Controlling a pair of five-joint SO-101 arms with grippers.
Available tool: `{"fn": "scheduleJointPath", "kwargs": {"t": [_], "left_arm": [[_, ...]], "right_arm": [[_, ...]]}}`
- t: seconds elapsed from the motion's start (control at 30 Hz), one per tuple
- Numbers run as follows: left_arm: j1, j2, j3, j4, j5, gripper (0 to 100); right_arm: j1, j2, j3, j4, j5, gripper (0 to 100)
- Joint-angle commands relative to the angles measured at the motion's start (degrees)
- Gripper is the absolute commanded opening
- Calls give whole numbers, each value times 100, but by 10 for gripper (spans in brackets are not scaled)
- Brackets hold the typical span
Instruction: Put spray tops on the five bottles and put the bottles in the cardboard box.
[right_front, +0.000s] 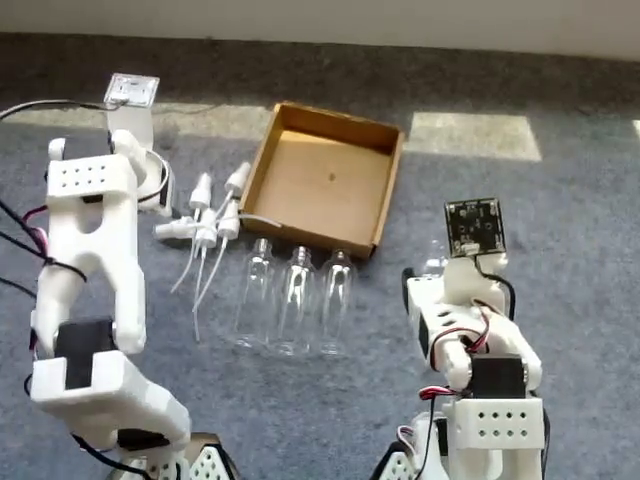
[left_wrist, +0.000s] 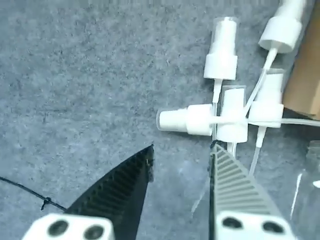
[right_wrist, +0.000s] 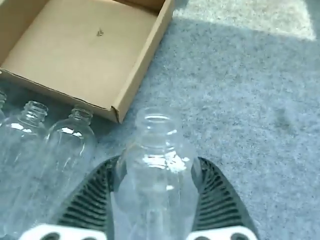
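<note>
The cardboard box (right_front: 325, 180) lies open-topped, its floor bare cardboard with one small dark speck. The four clear bottles hold nothing. Three bottles (right_front: 295, 295) lie side by side on the grey carpet (right_front: 560, 250), necks toward the box. The right gripper (right_wrist: 157, 167) clamps the fourth bottle (right_wrist: 157, 145), well to the right of them. Five white spray tops (left_wrist: 234, 117) lie in a loose heap just left of the box. The left gripper (left_wrist: 182, 150) hangs spread open, just beside the heap.
</note>
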Motion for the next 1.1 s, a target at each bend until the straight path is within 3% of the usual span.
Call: {"fn": "scheduleJointPath", "kwargs": {"t": [0.0,0.23,0.7,0.87,1.07], "left_arm": [[382,400,-708,-299,-519,183],[743,1842,-2123,-273,-624,231],[611,3846,-3723,-273,-598,230],[611,3987,-3732,-273,-598,140],[602,3969,-3943,-114,-264,101]], "right_arm": [[-40,-57,-330,40,-35,4],[-40,-40,-321,40,-35,4],[-40,-40,-277,48,-35,4],[-40,-48,-110,48,-35,4],[-48,-57,-119,22,-35,4]]}}
